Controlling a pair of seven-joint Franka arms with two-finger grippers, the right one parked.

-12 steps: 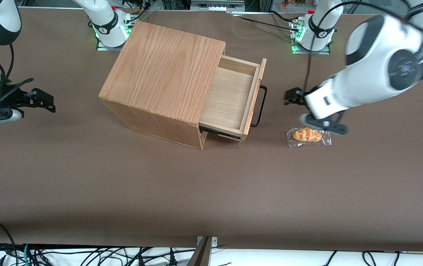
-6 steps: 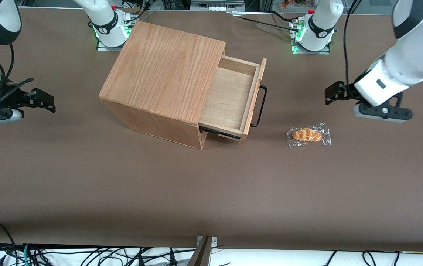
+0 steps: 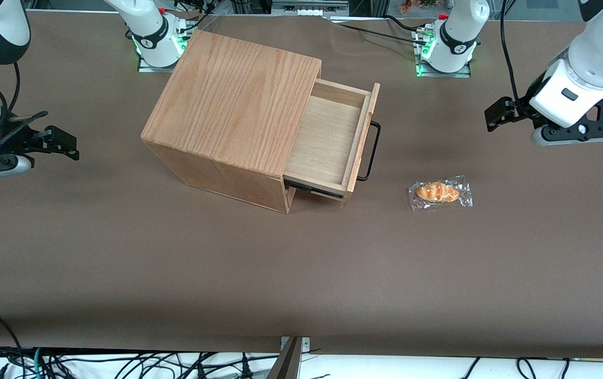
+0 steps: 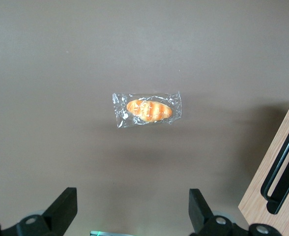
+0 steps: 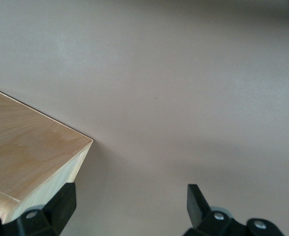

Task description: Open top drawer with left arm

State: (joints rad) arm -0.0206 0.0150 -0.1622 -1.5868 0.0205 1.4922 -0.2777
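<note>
Front view shows the top drawer (image 3: 327, 139) of the oak-grain box (image 3: 235, 102) standing pulled well out, its pale floor bare and its plank front facing the working arm's end of the surface (image 3: 301, 273). Its black wire handle (image 3: 372, 152) stands proud of that front with nothing on it. By the look of it, the opening itself is done, and the step in hand is getting the left arm (image 3: 591, 58) clear.

Between drawer and arm, a wrapped bread roll (image 3: 440, 192) lies flat, a little nearer the front camera than the handle. The left arm's gripper (image 3: 496, 117) hangs above the surface well apart from the drawer, toward the working arm's end. In the left wrist view its jaws are spread wide and hold nothing (image 4: 130, 216), with the roll (image 4: 148, 110) below them and the handle (image 4: 284, 172) off at the edge.

To finish well, the arm should keep height on its way out, so neither finger sweeps the crinkly wrapper or catches the handle and nudges the drawer back in. A slow, level retreat suits; the drawer rides on runners and would likely slide at a light knock.
</note>
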